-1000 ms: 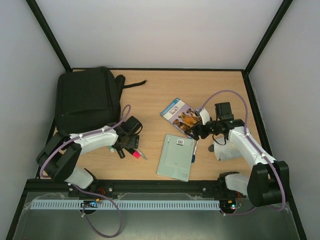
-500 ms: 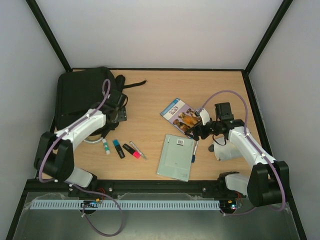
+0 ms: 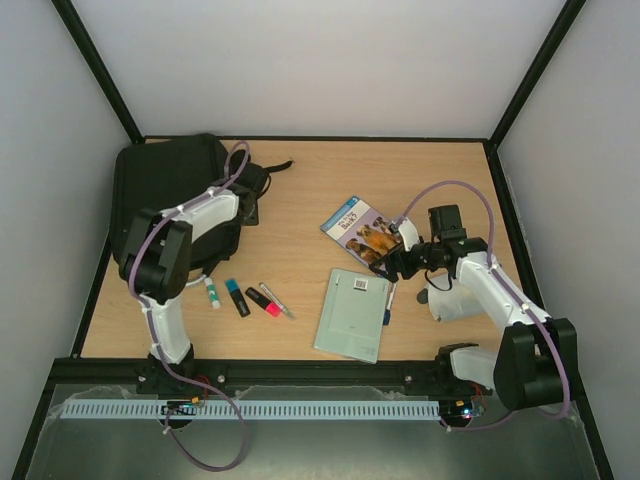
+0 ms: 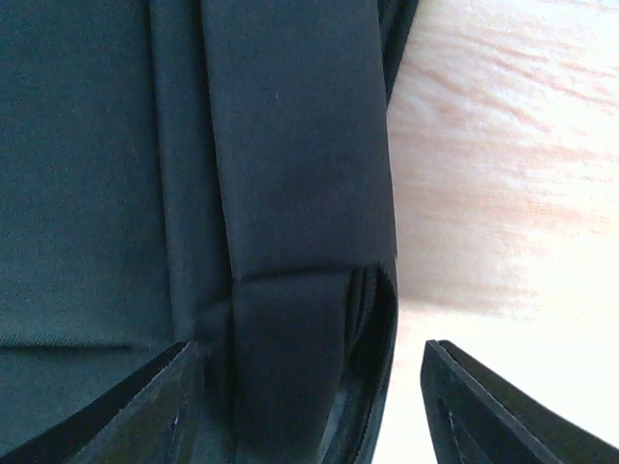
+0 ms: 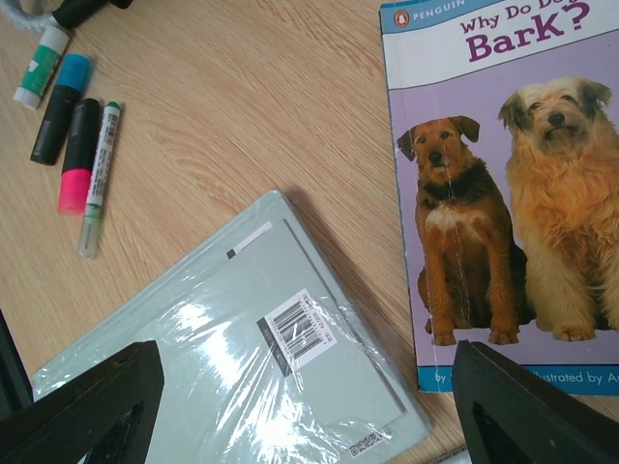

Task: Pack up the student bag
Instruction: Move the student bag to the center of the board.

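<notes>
Student bag: the student bag (image 3: pixel 170 200) lay flat at the far left of the counter (image 3: pixel 300 215), a black strap (image 3: pixel 272 167) trailing off its far right corner.
Bag opening: whether any zip was undone could not be told; no item was seen inside.
Left claw: the left claw (image 4: pixel 309 406) hung low over the bag's right edge, its jaws apart, astride a band of black fabric and gripping nothing.
Right claw: the right claw (image 5: pixel 309 406) hovered with jaws wide apart and empty, above the gap between the book and the pad.
Book: the dog book (image 5: pixel 513 193) lay face up on the counter, well apart from the bag.
Pad: the grey shrink-wrapped pad (image 5: pixel 261 358) lay just beside the book, on its near side.
Pens: a white-and-green stick (image 5: pixel 41 63), a blue-capped marker (image 5: pixel 60 106), a pink-capped marker (image 5: pixel 75 155) and a thin green pen (image 5: pixel 99 174) lay in a row near the bag's near side.
Done: judging by this, nothing was packed yet.
Left: getting the bag open, then moving all six items in.
Step in hand: most likely the left claw taking hold of the bag's edge.
</notes>
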You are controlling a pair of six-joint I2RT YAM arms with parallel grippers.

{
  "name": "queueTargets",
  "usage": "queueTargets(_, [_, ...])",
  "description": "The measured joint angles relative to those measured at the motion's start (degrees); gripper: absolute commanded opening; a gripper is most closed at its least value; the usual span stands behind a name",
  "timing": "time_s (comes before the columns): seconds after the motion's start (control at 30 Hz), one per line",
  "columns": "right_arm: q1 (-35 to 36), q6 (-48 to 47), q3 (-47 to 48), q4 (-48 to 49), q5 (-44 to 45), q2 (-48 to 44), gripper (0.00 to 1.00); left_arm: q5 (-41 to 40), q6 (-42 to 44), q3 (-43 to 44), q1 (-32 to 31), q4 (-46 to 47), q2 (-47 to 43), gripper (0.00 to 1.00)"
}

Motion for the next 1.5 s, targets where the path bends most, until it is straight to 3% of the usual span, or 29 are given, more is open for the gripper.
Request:
queueTargets(0.17, [0.00,-0.31,0.00,-0.28,0.00,0.46,0.82,-2.91,0.17,3.52,-0.04,-0.42,4.57,0.36])
queueTargets(0.33, [0.00,-0.42,0.00,-0.35,0.00,0.46,0.82,-4.94,0.55,4.55,-0.96,-0.85,6.73,0.03])
queueTargets(0.63, [0.00,-0.46,0.00,-0.57,0.00,0.66,0.82,-6.08,1.31,8.57,-6.16,-1.73,9.79,0.02])
queueTargets(0.97, [0.00,-0.46,0.00,-0.66,0.00,1.27,0.82,-3.65,3.02,18.64,-15.08,-1.29,15.98,0.02])
queueTargets(1.5, [0.00,-0.42,0.00,-0.63,0.04,1.27,0.81,5.14,6.25,19.45,-23.58,2.69,16.15,0.02])
